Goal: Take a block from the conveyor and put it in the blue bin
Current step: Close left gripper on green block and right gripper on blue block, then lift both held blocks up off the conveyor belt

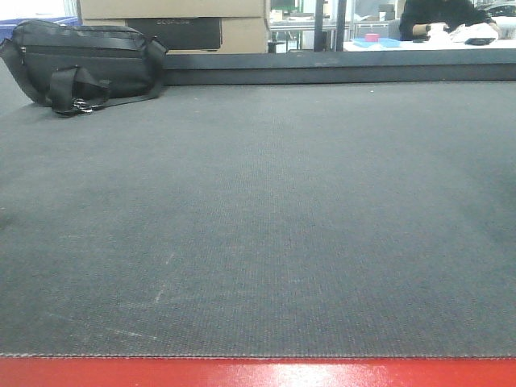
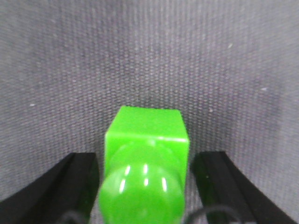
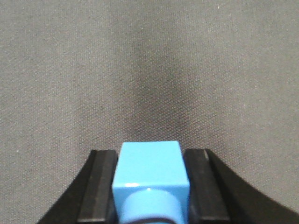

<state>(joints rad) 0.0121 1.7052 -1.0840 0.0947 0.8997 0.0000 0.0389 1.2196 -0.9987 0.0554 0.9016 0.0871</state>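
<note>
In the left wrist view a glossy green block sits on the dark grey conveyor. My left gripper is open around it, with a strip of belt showing between each black finger and the block. In the right wrist view my right gripper is shut on a light blue block, both pads pressed flat against its sides above the belt. Neither gripper nor block shows in the front view. A blue edge peeks out at the far left; I cannot tell if it is the blue bin.
A black bag with straps lies on the belt's far left. The conveyor's red frame edge runs along the front. Behind the belt are cardboard boxes, a blue tray on a table and a seated person.
</note>
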